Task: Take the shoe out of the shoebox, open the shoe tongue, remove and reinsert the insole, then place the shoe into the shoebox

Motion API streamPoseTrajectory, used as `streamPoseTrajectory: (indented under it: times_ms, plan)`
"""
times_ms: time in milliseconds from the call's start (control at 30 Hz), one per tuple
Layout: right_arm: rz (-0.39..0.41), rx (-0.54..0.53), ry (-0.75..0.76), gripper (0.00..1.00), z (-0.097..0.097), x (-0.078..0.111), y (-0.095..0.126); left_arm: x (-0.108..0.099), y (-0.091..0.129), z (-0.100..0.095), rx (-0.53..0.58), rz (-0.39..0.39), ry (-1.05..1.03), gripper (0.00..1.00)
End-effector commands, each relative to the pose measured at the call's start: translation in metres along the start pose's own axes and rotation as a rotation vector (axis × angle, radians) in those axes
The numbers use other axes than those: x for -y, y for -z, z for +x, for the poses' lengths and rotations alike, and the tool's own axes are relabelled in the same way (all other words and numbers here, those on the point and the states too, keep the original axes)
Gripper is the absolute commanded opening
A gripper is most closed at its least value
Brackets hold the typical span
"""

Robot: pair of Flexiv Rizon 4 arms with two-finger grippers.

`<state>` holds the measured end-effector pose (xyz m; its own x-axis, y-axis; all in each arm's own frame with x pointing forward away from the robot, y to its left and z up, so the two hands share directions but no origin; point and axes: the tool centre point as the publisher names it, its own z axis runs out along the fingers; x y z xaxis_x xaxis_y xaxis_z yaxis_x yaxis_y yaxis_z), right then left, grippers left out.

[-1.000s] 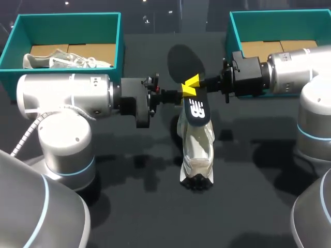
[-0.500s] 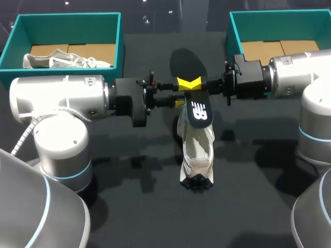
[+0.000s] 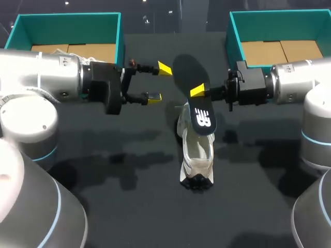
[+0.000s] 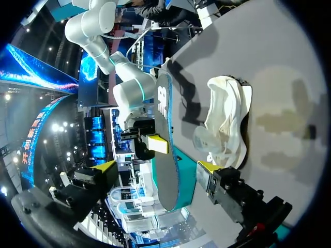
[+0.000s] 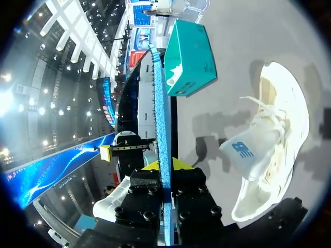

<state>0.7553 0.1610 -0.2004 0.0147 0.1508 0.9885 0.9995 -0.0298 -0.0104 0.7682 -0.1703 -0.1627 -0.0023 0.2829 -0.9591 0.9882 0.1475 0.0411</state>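
The right hand [image 3: 199, 91] grips the dark insole [image 3: 190, 77] by its right edge, with the insole tilted above the pale shoe [image 3: 197, 150] and its lower end over the shoe's opening. Its upper end points toward the bench's [image 3: 129, 170] far edge, between the two teal boxes. The left hand [image 3: 159, 82] hangs wide open just beside the insole's left edge, with a gap between its tips and that edge. The shoe lies mid-bench, well apart from the left box [image 3: 67, 16] and the right box [image 3: 235, 36] at the far corners.
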Motion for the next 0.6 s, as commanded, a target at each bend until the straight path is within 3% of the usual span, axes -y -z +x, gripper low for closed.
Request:
streamPoseTrajectory:
  times_ms: [33,200,267,367,600]
  plan:
    - [0.004,-0.003,0.0,0.0,-0.003,-0.003,-0.004,0.002,0.007,-0.001,-0.006,0.001,-0.001,1.0]
    - [0.004,-0.003,0.0,0.0,-0.003,-0.003,-0.004,0.002,0.007,-0.001,-0.006,0.001,-0.001,1.0]
    - [0.004,-0.003,0.0,0.0,-0.003,-0.003,-0.004,-0.007,0.008,-0.012,-0.003,0.015,-0.027,1.0]
    - [0.004,-0.003,0.0,0.0,-0.003,-0.003,-0.004,-0.023,0.007,-0.024,-0.082,0.05,-0.036,1.0]
    - [0.004,-0.003,0.0,0.0,-0.003,-0.003,-0.004,-0.039,0.001,-0.049,-0.329,0.121,-0.034,1.0]
